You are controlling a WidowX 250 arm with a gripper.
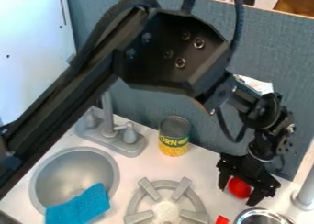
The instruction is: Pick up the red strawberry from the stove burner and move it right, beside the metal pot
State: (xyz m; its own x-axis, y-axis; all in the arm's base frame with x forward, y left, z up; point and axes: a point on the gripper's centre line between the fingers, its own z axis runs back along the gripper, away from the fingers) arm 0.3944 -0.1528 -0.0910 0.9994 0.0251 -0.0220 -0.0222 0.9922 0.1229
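The black gripper hangs low over the counter at the right, pointing down. A round red object is right at the gripper, partly covered by it. Whether it is held or only surrounded cannot be made out, and its upper side is hidden.
Left of the gripper are a grey stove burner and a corn can. A metal bowl and a small red piece are at the front edge. Farther left are a faucet, a sink and a blue cloth.
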